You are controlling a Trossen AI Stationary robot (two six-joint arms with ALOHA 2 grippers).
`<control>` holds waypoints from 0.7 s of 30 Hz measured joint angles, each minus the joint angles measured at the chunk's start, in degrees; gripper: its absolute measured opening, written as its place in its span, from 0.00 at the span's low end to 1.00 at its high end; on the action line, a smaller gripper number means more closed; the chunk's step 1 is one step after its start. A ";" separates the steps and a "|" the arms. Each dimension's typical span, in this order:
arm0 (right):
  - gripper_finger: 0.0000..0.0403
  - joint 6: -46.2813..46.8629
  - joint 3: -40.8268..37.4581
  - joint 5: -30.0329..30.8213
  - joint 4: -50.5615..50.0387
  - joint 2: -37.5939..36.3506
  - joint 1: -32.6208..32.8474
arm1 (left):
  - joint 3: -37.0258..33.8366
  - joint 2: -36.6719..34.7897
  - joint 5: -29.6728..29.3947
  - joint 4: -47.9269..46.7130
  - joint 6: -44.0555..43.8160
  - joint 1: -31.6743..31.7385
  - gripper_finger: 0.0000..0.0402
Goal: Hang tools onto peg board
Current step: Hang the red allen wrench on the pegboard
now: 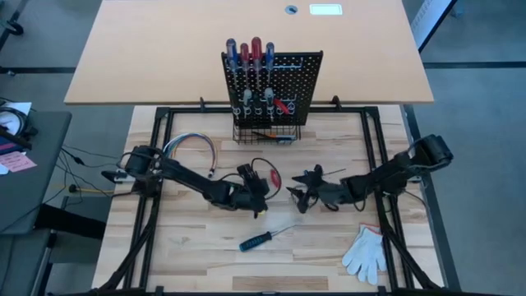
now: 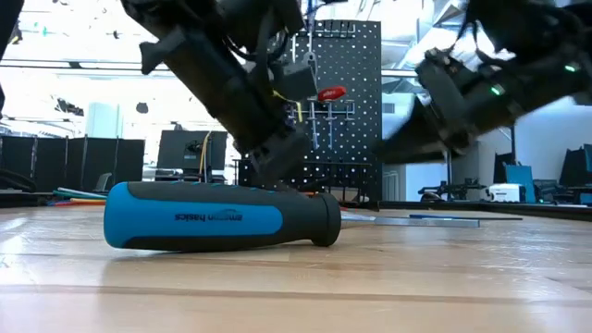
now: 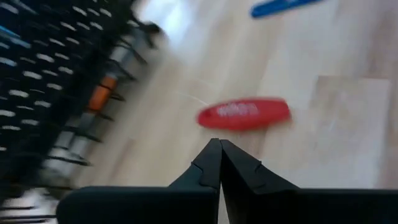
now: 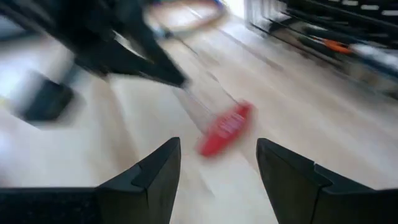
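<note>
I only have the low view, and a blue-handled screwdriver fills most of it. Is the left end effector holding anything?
Observer: In the left wrist view, the left end effector is shut with nothing visible between its fingers. A red-handled tool lies loose just past its tips.
Operator: And the right one?
Observer: The right end effector is open and empty, and it is pointed at that same red handle.
Operator: How much is hung already?
Observer: From above, the peg board has four screwdrivers standing in its top row.
</note>
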 joint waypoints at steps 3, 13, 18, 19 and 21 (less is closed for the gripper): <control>0.54 0.74 0.00 -2.51 3.73 -0.02 -1.15 | 0.02 -1.16 -4.96 0.68 1.66 -1.77 0.00; 0.54 2.36 0.00 -2.90 2.03 -0.02 -1.24 | -1.19 -0.97 10.84 2.68 2.35 1.62 0.03; 0.54 -0.47 0.00 -2.90 1.04 0.00 -1.24 | -6.70 -1.02 19.40 11.36 2.11 7.83 0.16; 0.54 -0.54 0.00 -2.90 0.82 0.00 -1.24 | -7.49 -1.01 20.88 12.14 2.42 8.97 0.20; 0.54 -0.75 0.00 -2.94 0.10 0.00 -1.24 | -8.68 -0.91 26.41 14.62 4.81 11.10 0.26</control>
